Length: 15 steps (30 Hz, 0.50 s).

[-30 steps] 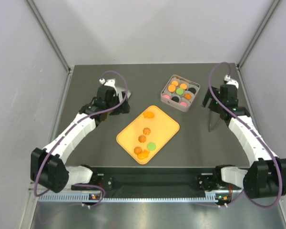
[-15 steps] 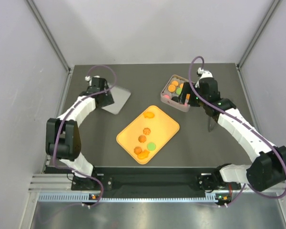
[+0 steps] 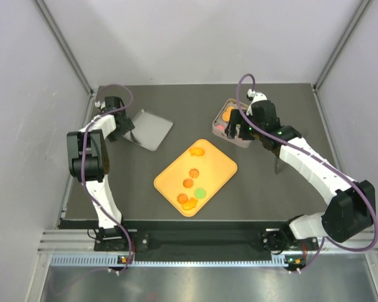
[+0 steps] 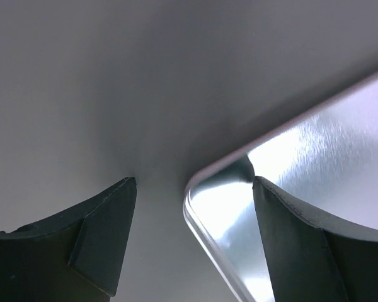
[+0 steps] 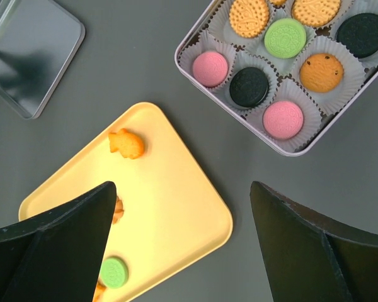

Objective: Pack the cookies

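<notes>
Several cookies lie on the orange tray: orange ones, including a fish-shaped one, and a green one. More cookies, among them a pink one, sit in paper cups in the pink tin. My right gripper hangs open and empty above the gap between tray and tin, hiding much of the tin in the top view. My left gripper is open at the far left, its fingers either side of a corner of the metal lid.
The square metal lid lies flat on the dark table at the back left, left of the tray. Grey walls close in the table on the left, back and right. The arm bases stand at the near edge.
My left arm has swung out to the far left, to the lid's left corner, and its jaws have narrowed a little. My right arm has moved left, from the table's right side to over the tin.
</notes>
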{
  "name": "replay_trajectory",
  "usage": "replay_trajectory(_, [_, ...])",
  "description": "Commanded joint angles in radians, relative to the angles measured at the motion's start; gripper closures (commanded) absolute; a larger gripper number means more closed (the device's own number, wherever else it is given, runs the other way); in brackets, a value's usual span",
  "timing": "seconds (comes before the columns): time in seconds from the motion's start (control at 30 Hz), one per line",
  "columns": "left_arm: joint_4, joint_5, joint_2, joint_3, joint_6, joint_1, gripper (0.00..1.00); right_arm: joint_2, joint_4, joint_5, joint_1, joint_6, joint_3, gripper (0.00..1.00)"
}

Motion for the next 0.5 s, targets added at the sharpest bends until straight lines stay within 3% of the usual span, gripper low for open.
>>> replay_trajectory(0.0, [0.041, 0.04, 0.036, 0.077, 0.001, 0.025, 0.21, 0.012, 0.045, -0.009, 0.016, -0.022, 0.036, 0.14])
replay_trajectory(0.13, [0.043, 0.074, 0.061, 0.079, 0.001, 0.027, 0.26, 0.015, 0.049, -0.004, 0.018, -0.027, 0.03, 0.14])
replay_trajectory(0.23, [0.07, 0.117, 0.056, 0.053, -0.005, 0.03, 0.34, 0.024, 0.048, -0.009, 0.018, -0.028, 0.038, 0.13])
replay_trajectory(0.27, [0.072, 0.126, 0.059, 0.051, -0.006, 0.028, 0.41, 0.028, 0.048, -0.01, 0.018, -0.03, 0.039, 0.14])
replay_trajectory(0.47, [0.041, 0.174, 0.105, 0.117, 0.028, 0.033, 0.51, 0.032, 0.048, -0.009, 0.019, -0.028, 0.035, 0.14])
